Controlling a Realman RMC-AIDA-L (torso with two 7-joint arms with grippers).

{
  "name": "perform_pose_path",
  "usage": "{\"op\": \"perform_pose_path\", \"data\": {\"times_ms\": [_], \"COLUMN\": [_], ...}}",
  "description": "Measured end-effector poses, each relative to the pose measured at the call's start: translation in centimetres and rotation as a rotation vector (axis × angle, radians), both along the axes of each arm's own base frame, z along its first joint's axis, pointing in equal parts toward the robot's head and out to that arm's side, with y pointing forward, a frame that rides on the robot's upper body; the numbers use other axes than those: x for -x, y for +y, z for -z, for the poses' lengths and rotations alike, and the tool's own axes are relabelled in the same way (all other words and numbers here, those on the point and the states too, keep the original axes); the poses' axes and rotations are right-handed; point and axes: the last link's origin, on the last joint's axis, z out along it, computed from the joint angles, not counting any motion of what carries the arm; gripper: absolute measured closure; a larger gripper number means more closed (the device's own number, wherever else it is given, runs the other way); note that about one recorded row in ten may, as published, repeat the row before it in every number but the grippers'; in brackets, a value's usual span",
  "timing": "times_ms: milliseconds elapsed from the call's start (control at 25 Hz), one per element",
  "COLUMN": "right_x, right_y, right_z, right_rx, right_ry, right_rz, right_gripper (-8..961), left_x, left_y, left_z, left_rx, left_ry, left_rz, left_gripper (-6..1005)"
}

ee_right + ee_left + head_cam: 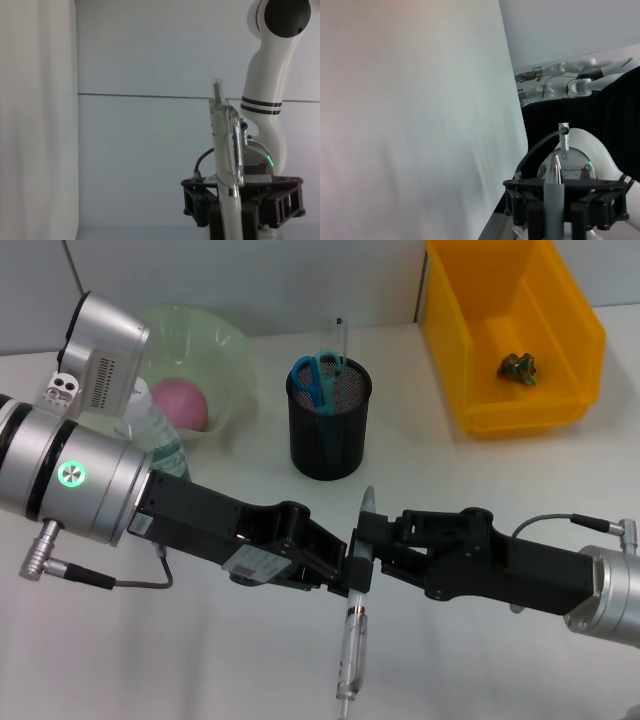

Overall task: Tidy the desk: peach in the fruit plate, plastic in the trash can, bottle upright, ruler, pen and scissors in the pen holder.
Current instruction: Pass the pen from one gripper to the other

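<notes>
In the head view you see the left gripper (352, 562) and right gripper (372, 540) meeting over the desk (200, 660) near its front edge, both clamped on the pen (356, 635). The pen holder (329, 420) contains the scissors (317, 380) and the ruler (334, 345); the fruit plate (215, 350) holds the peach (180, 403); the trash can (515, 330) holds a crumpled piece (521, 367). Each wrist view shows you the pen (554, 195) (227, 150) in the opposite jaws.
</notes>
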Motion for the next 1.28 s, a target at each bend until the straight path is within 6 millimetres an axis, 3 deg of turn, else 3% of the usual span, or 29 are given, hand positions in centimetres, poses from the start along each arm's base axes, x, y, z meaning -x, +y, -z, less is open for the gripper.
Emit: {"op": "perform_pose_path", "data": {"times_ms": [120, 320, 800, 1040, 1280], "right_x": [0.04, 0.05, 0.12, 0.11, 0.05], "right_y": [-0.07, -0.08, -0.27, -0.38, -0.39], "right_z": [0.08, 0.14, 0.22, 0.19, 0.14], "right_rx": [0.005, 0.007, -0.006, -0.005, -0.006], "right_ry": [-0.004, -0.01, -0.009, -0.005, -0.001], "right_rz": [-0.007, -0.012, -0.03, -0.03, -0.022], "right_gripper": [709, 797, 813, 813, 813], "left_x": [-0.03, -0.02, 0.11, 0.35, 0.35], "left_y": [-0.02, -0.04, -0.29, 0.09, 0.15], "left_z": [0.0, 0.01, 0.49, -0.07, -0.16], "left_rx": [0.001, 0.002, 0.027, 0.002, -0.002], "left_ry": [-0.002, -0.002, 0.002, -0.024, -0.029], "left_rz": [0.002, 0.002, -0.014, -0.045, -0.048], "left_gripper": [809, 808, 804, 561, 486]}}
